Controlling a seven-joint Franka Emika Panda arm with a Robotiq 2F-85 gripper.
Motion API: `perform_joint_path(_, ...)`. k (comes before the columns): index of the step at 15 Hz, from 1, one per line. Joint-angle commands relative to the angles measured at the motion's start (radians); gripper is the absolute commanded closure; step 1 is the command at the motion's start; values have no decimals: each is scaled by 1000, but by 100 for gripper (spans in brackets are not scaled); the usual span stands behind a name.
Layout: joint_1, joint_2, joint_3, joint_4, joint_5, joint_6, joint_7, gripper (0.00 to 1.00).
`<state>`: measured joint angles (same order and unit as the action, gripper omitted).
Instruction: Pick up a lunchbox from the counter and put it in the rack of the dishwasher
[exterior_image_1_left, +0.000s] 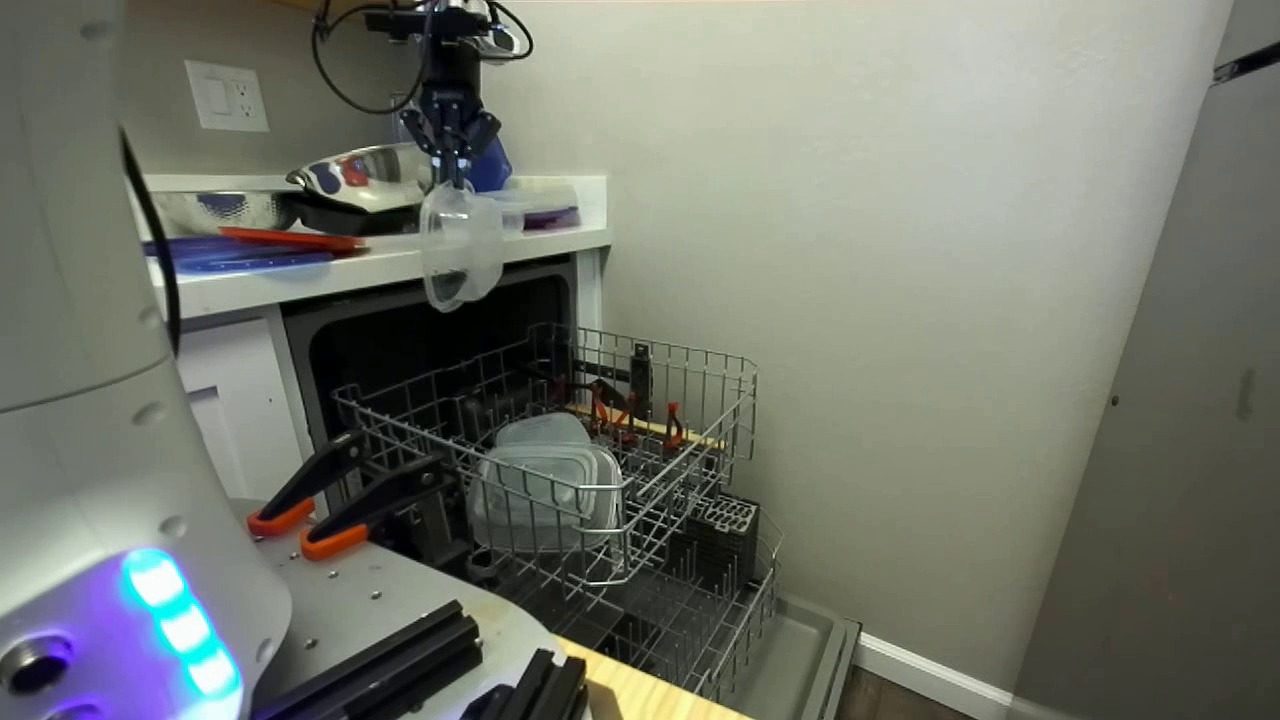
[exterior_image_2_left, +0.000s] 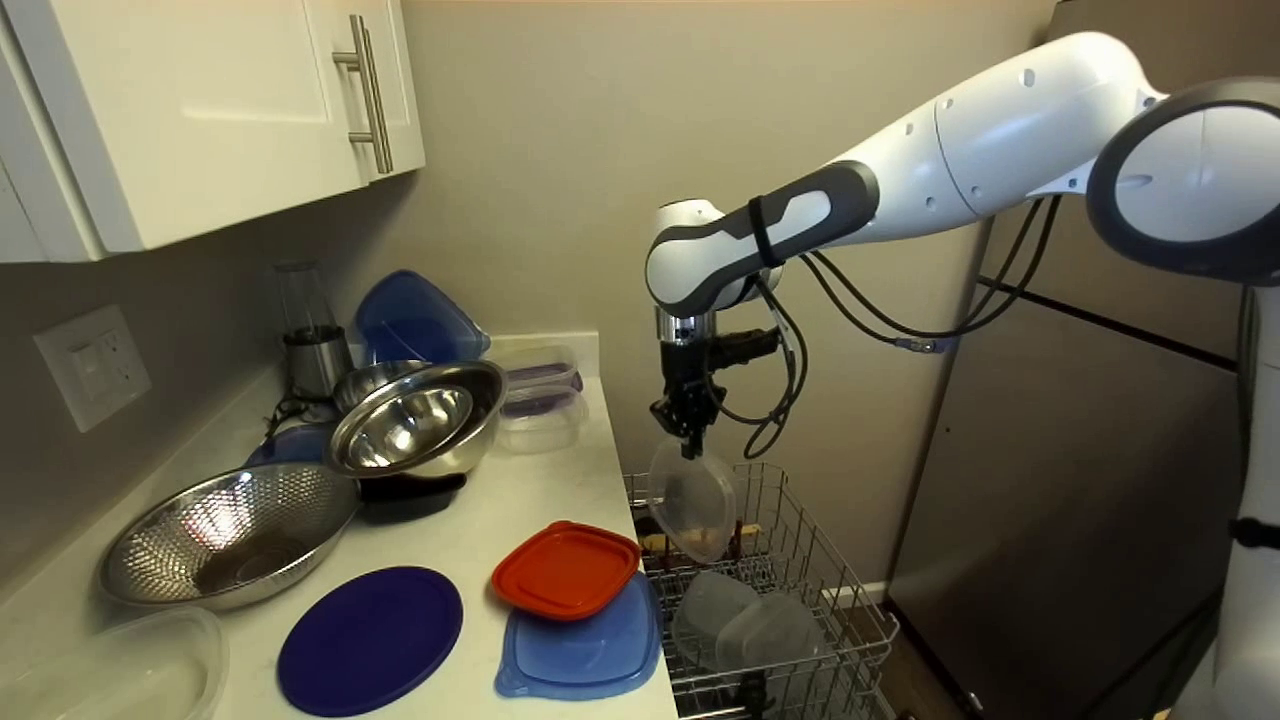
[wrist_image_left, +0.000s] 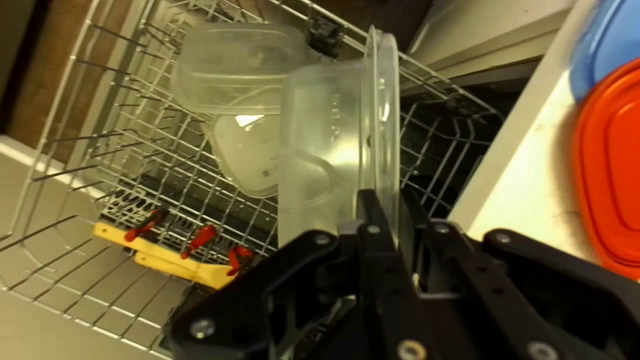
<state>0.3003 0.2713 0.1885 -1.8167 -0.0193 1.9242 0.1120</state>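
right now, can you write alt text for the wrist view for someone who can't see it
The claw grips a translucent lunchbox near its rim, over the wire rack, which holds more translucent plasticware and long yellow items. At the right edge, a red lid overlaps a blue lid on the white counter.

Below the fingers (wrist_image_left: 371, 211) and lunchbox (exterior_image_1_left: 478, 245), air is free down to containers (wrist_image_left: 235, 60) crowding part of the rack (exterior_image_1_left: 600, 488); the tabletop (wrist_image_left: 540, 195) bounds one side.
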Motion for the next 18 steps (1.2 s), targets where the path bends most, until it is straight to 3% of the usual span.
perform_joint_path(1, 36, 55, -13, 90, -172, -89, 104, 94)
perform_joint_path(5, 53, 106, -14, 151, -250, -135, 127, 95)
perform_joint_path(6, 50, 117, -10, 163, -240, -141, 113, 95)
perform_joint_path(7, 41, 95, -6, 129, -221, -110, 100, 88)
perform_joint_path(18, 45, 122, -8, 159, -221, -120, 100, 88)
